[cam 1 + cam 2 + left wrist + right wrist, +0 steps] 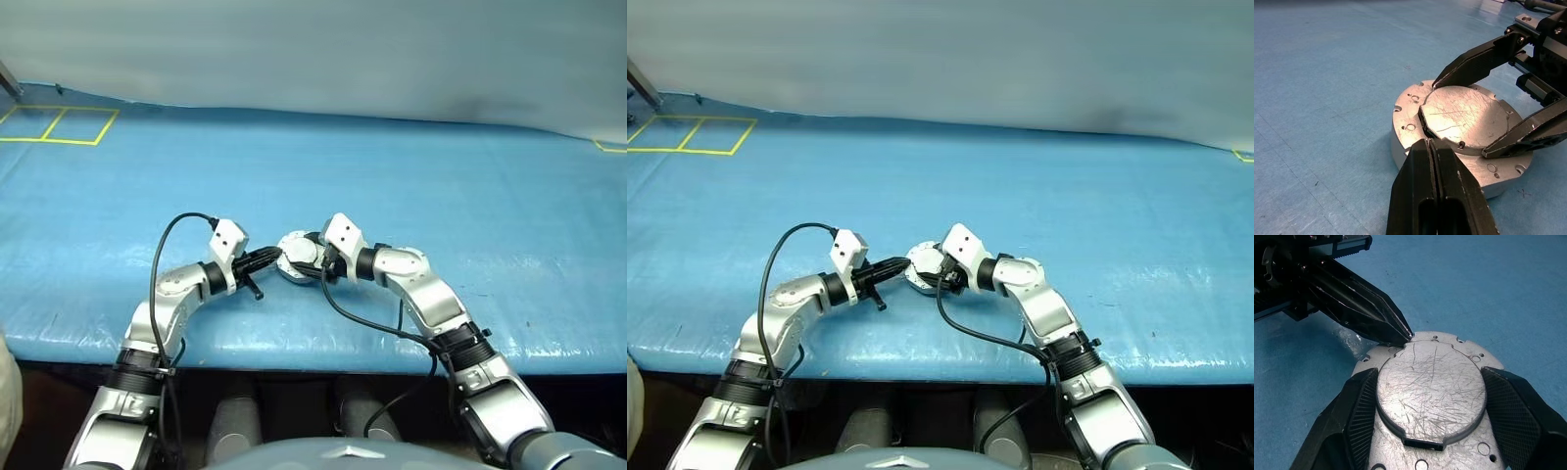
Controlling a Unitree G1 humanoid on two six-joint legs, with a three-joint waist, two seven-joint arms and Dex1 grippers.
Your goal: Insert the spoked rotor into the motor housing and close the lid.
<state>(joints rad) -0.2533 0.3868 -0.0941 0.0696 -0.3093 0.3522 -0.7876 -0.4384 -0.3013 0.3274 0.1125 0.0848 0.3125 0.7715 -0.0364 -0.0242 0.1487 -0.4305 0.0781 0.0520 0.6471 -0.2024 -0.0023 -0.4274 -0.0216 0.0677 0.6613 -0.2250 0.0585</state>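
The housing (pixel 1462 161) sits flat on the blue counter (pixel 470 196), near its front edge and between the two hands. The lid (pixel 1431 390) lies down on top of it, a scratched round silver plate that covers the opening, so what is inside the can cannot be seen. A narrow dark gap shows under the lid's edge on the side facing the left hand. Around the lid, the housing's flange is bare metal with small screw holes. The left hand (pixel 1431 144) has its two black fingers pressed together with no gap between them and holds nothing; its joined tip touches the lid's edge at that gap, as the right wrist view also shows. The right hand (pixel 1430 382) is spread wide, one finger (pixel 1359 404) on each side of the lid, both close against its rim; whether they press on it or only bracket it I cannot tell. In the head views the two hands meet over the housing from opposite sides, the left one coming from the left and the right one from the right, both pointing inward and slightly down. The rest of the counter is blue sheet, with yellow tape lines (pixel 59 122) at its far left corner, well apart from the housing.
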